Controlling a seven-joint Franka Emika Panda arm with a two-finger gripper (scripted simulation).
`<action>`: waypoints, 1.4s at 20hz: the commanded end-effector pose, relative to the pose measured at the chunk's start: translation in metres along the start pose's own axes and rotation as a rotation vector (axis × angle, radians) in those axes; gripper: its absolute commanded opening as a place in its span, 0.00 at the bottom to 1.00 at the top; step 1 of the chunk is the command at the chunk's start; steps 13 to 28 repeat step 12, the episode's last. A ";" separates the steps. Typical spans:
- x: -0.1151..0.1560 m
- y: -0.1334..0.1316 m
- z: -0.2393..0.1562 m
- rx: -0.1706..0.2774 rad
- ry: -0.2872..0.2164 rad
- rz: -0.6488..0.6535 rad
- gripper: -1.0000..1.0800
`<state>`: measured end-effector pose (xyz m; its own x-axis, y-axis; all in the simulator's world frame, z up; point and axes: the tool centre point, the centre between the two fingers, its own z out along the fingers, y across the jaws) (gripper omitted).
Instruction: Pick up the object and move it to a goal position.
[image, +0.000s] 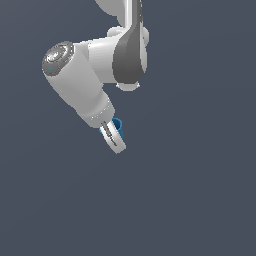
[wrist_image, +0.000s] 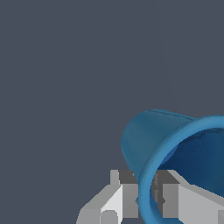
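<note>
Cup (wrist_image: 175, 148) pinched by its rim wall between the tool's (image: 114, 136) two fingers (wrist_image: 192, 203), one inside the hollow and one outside, so hanging tilted beside the tool's tip, apparently clear of any worktop and ready for carrying toward a goal unseen in either view.

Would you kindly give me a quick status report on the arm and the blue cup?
Tool shut on blue cup, fingers pinching its rim. Cup tilted, off the surface. Nothing in the way.
</note>
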<state>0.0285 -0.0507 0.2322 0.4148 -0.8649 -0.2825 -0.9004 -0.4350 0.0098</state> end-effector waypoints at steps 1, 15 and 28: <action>0.003 0.000 -0.017 0.001 0.000 -0.001 0.00; 0.009 -0.001 -0.042 0.002 -0.001 -0.002 0.00; 0.009 -0.001 -0.042 0.002 -0.001 -0.002 0.00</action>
